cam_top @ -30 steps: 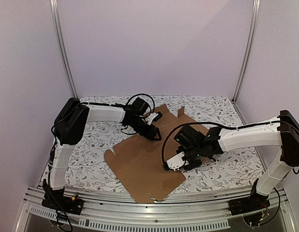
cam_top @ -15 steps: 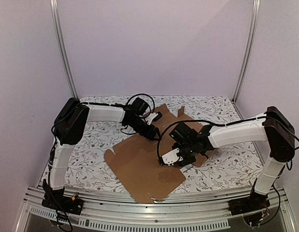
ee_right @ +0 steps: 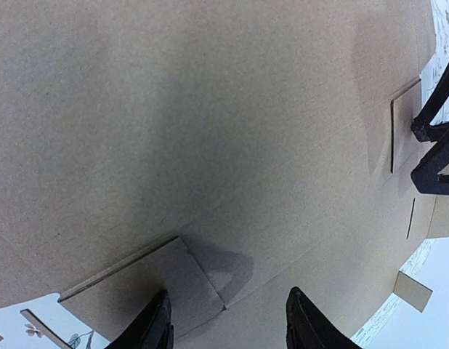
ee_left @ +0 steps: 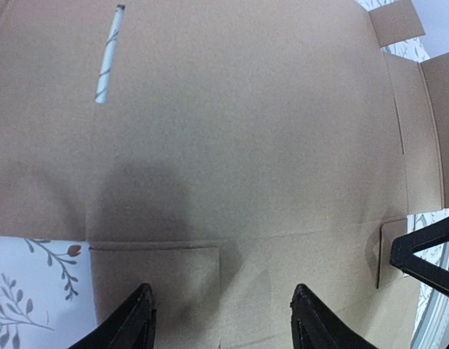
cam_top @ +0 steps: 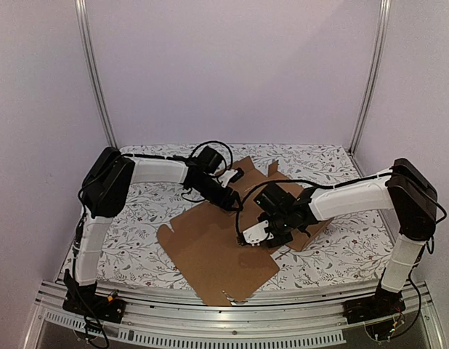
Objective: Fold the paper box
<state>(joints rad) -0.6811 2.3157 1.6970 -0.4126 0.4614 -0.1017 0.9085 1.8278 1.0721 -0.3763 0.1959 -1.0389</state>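
We see the flat brown corrugated cardboard sheet (cam_top: pixel 210 251). Our left gripper (ee_left: pixel 223 298) hovers open toward its far side, and our right gripper (ee_right: pixel 228 297) hovers open mid-sheet.

The paper box (cam_top: pixel 210 254) lies unfolded, a flat brown die-cut sheet, skewed diagonally on the table (cam_top: pixel 137 247).

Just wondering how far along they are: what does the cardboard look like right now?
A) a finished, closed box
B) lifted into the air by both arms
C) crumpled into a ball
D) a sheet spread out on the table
D: the cardboard lies spread out as a sheet on the table, not closed up, lifted or crumpled.
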